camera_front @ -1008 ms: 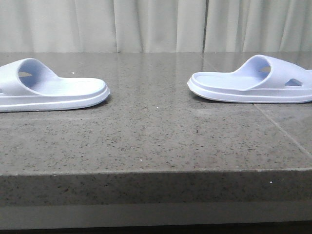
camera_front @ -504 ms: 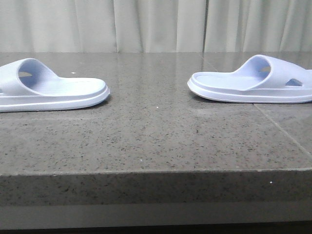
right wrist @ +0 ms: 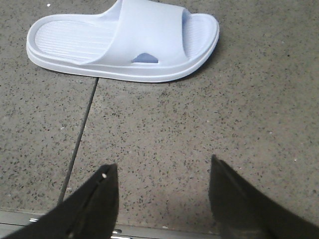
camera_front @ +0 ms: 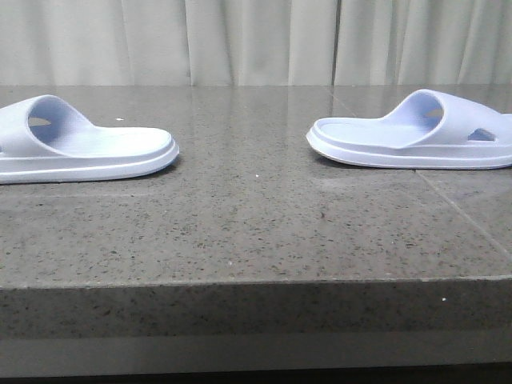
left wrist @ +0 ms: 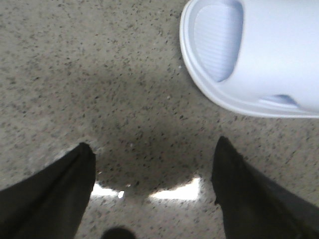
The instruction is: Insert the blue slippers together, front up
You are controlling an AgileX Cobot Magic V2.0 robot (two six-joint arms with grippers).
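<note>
The left gripper (left wrist: 152, 191) is hanging over bare stone with its fingers spread wide and nothing between them, and the right gripper (right wrist: 162, 199) is doing the same, jaws parted and empty. Neither is showing in the front view, so both are judged to be sitting back toward the near edge of the tabletop (camera_front: 256, 232).

Out from the left gripper, the left slipper (left wrist: 259, 55) is lying near but apart, sole down, with its ridged footbed and one oval side hole facing the camera. Out from the right gripper, the right slipper (right wrist: 124, 42) is lying farther off, flat, its strap arching up and a seam in the stone running toward it. In the front view the two blue slippers are resting well apart, the left slipper (camera_front: 80, 144) at one side and the right slipper (camera_front: 412, 132) at the other, heel ends pointing toward each other.

The step in hand looks like the approach to a first grasp. Doing it well probably means bringing each gripper down across the strap or the thick sole edge (foam is likely giving a little, so a firm bite should be holding), closing squarely so the slipper is not twisting. Each should then be lifting cleanly before the pair is being tipped front up and nested.
</note>
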